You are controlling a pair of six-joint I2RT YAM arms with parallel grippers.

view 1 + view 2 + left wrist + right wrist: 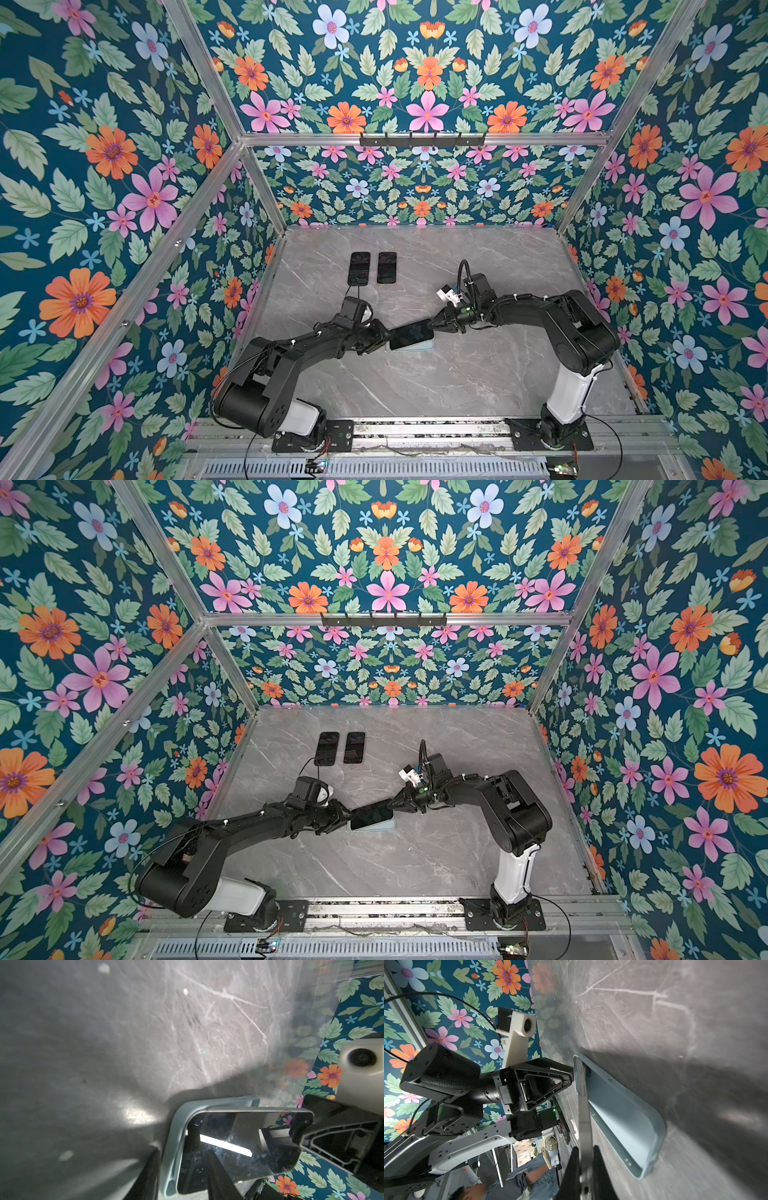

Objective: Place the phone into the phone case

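Clenched right jaws fill the foreground of the right wrist view, their fingers [569, 1174] pinching one short end of the phone [584, 1109] by its two faces. That end rides clear of the case [623, 1118], which lies open side up around the middle of the surface [457, 374]. The phone's other end dips to the case's far wall. The slant looks deliberate: one end goes under the lip first, so the raised end can then be pressed down into the shell.

At that lower end the left jaws stand part-way apart. In the left wrist view one finger [218, 1174] lies over the screen of the phone [239, 1147] and the other sits outside the wall of the case [174, 1147]. This suggests they pin phone and case together so the case does not slide, but I cannot tell whether they truly squeeze either one.

In both top views the phone [411, 333] [371, 816] covers nearly all of the case [428, 345] [390, 824], leaving only a pale blue strip along the side toward the near edge. The left jaws hide whether the lower end is seated under the lip. Toward the far left corner two more phones [359, 268] [386, 268] lie side by side, well apart from the work. A cable of the left arm seems to cross one in view, though it is thin and hard to follow.
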